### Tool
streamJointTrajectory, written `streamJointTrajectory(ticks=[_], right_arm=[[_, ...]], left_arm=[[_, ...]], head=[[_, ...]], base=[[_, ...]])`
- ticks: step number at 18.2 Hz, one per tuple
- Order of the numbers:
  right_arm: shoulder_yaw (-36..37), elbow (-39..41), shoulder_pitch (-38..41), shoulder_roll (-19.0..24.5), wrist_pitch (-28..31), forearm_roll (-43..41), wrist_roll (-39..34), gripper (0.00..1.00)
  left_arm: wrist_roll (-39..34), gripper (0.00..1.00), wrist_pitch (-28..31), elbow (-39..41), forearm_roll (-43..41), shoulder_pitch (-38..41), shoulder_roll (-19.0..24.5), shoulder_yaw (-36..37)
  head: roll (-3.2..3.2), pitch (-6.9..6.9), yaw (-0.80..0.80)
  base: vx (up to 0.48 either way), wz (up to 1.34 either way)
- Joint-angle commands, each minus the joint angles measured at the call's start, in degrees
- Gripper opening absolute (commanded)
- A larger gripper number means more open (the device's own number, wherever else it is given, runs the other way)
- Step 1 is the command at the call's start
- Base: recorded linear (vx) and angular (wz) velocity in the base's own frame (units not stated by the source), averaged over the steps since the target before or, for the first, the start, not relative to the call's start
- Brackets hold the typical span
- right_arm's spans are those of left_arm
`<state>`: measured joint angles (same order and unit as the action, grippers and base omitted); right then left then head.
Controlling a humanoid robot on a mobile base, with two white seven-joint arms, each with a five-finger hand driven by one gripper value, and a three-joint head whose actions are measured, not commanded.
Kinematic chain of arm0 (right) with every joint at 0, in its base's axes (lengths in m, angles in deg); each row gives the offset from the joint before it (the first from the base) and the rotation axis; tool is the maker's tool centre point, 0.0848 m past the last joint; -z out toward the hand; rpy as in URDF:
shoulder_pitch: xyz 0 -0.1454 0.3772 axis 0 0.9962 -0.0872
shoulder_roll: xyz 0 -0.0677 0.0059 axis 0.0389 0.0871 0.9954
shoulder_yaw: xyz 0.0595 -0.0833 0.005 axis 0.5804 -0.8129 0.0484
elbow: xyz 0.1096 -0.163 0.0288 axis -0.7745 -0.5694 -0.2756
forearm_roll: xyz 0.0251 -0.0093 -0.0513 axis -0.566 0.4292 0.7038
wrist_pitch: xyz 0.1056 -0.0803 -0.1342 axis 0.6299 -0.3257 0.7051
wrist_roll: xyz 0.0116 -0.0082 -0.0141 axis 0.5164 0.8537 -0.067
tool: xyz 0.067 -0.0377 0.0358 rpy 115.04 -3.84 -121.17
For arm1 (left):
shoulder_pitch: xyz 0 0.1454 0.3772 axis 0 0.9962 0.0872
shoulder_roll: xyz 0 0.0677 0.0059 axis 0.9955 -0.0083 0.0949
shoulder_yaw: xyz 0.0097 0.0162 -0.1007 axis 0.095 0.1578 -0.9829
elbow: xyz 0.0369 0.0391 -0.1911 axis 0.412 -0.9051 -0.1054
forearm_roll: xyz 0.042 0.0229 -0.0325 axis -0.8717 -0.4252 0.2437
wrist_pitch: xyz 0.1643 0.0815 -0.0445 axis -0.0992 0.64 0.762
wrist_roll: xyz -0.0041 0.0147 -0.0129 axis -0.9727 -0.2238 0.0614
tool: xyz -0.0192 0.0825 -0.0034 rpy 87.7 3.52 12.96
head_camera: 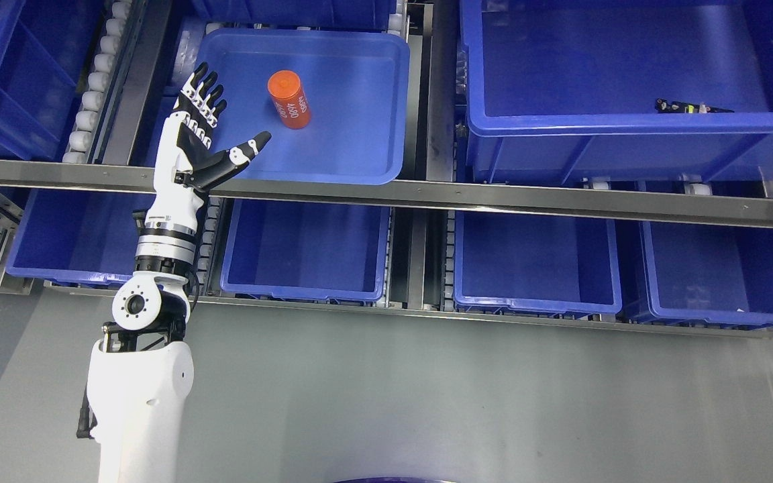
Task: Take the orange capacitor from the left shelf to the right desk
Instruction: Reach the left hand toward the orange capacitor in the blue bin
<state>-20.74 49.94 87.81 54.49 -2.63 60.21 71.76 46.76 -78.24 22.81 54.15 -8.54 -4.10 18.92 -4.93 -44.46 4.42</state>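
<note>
Head view, object: the orange cylindrical capacitor [289, 99], with a smooth glossy casing and white print along its side, stands upright in the shallow blue plastic tray [366, 144] on the upper level of the metal shelf [507, 196], its flat round top end toward the camera
Head view, handling: judged rigid and fairly light, a hard shell that should not give under the fingers; the slick round body may tip over on the tray floor or slip in a loose grip, so a sideways nudge is the risk
Head view, where to hold: across the middle of the barrel, thumb on one long side and fingers on the other, clear of the end cap
Head view, left hand: the white and black robot left hand [207, 134] is over the tray's left edge, fingers [204, 90] straight and spread upward, thumb [247, 149] stretched out to the right toward the capacitor; wide apart, holding nothing, near the capacitor but not touching it
Head view, right hand: not visible
Head view, surroundings: a deep blue plastic bin [614, 134] to the right holds a small dark part [692, 106]; empty-looking blue bins sit on the lower level
</note>
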Motion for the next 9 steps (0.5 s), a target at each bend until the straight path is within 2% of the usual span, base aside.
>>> streamJointTrajectory(ticks=[1, 9], right_arm=[[0.7, 1.02, 1.11, -1.0, -0.23, 0.18, -0.02, 1.0], [0.7, 1.02, 1.11, -1.0, -0.23, 0.18, -0.02, 1.0]], left_arm=[[0.04, 1.0, -0.1, 0.01, 0.0, -0.06, 1.0, 0.13], [0.13, 1.0, -0.19, -1.56, -0.17, -0.15, 1.0, -0.67]], head=[[0.0, 0.0, 0.0], [0.0, 0.0, 0.0]], base=[[-0.002, -0.06], [0.002, 0.0]])
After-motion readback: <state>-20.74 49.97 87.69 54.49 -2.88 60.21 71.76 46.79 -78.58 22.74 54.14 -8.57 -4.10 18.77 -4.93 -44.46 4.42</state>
